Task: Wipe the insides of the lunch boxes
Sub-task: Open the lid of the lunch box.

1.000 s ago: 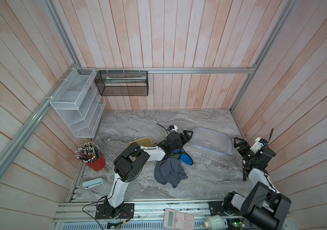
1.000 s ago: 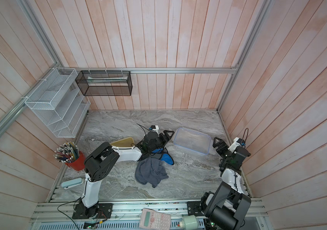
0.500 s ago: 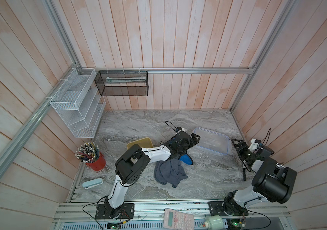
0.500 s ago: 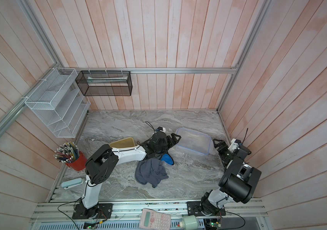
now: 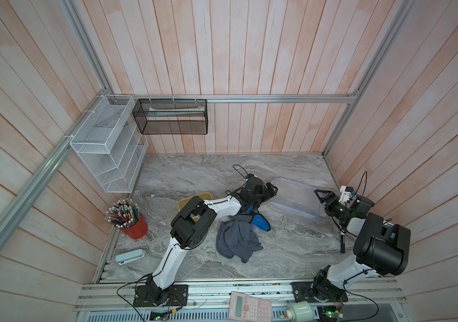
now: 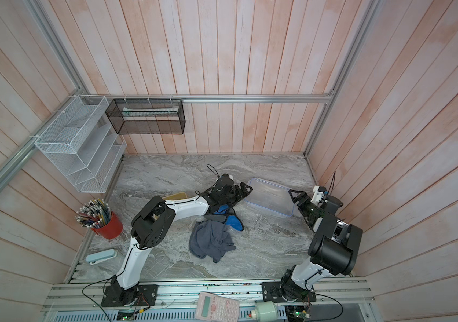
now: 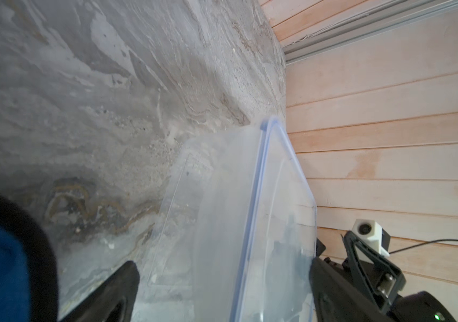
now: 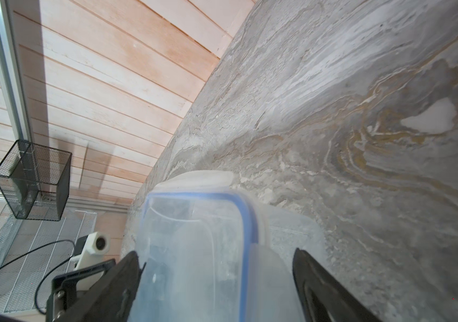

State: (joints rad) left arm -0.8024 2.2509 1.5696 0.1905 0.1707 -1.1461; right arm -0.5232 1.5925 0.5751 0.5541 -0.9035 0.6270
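Note:
The clear lunch box [image 5: 296,200] [image 6: 271,196] with its blue-rimmed lid lies at the right of the marble table. My left gripper [image 5: 271,191] [image 7: 222,292] is open, its jaws astride the box's [image 7: 222,223] left end. At the opposite end my right gripper [image 5: 321,196] [image 8: 216,287] is open too, and the box [image 8: 194,237] sits between its fingers [image 8: 121,284]. The small yellow lunch box [image 5: 187,199] [image 6: 176,195] shows partly behind my left arm. A grey cloth [image 5: 236,241] and a blue cloth [image 5: 259,221] lie loose at mid-table.
A red cup of pencils [image 5: 134,225] and a pale blue case [image 5: 129,256] sit at the table's left edge. On the walls hang a white wire rack [image 5: 105,150] and a black mesh basket [image 5: 170,120]. A black pen [image 5: 342,245] lies near my right arm, and a calculator [image 5: 250,308] rests on the front rail.
My left gripper has reached right, from above the blue cloth to the clear box's left end. My right arm has swung in to the box's right end, its jaws slightly narrower.

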